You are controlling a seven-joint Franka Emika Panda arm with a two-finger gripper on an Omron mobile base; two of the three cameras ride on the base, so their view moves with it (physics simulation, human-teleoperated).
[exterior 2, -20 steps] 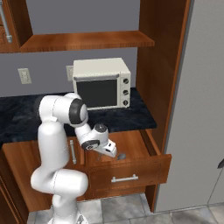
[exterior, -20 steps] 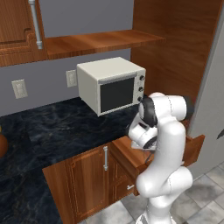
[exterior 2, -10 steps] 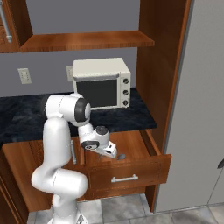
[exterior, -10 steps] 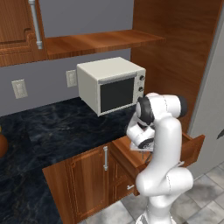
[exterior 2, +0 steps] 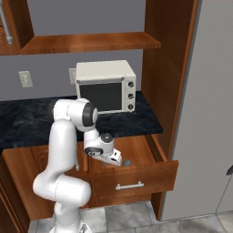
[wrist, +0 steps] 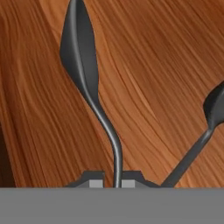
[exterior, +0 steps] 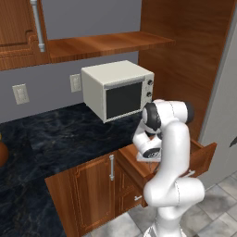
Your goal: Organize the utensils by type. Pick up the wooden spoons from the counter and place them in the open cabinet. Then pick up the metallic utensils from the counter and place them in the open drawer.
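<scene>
Spoon (wrist: 83, 65) of dark metal was pinched by its handle in my tool (wrist: 113, 180), whose jaws were nearly closed on it. I had the tool (exterior 2: 117, 159) low over the open drawer (exterior 2: 136, 175), the spoon's bowl just above the wooden drawer bottom. A second metal utensil (wrist: 205, 127) already lay in the drawer beside it. I judged the task late: this piece only needed releasing. The worktop (exterior: 65, 139) showed no other utensils that I could make out, and whether any wooden spoons had reached the cabinet I could not tell.
</scene>
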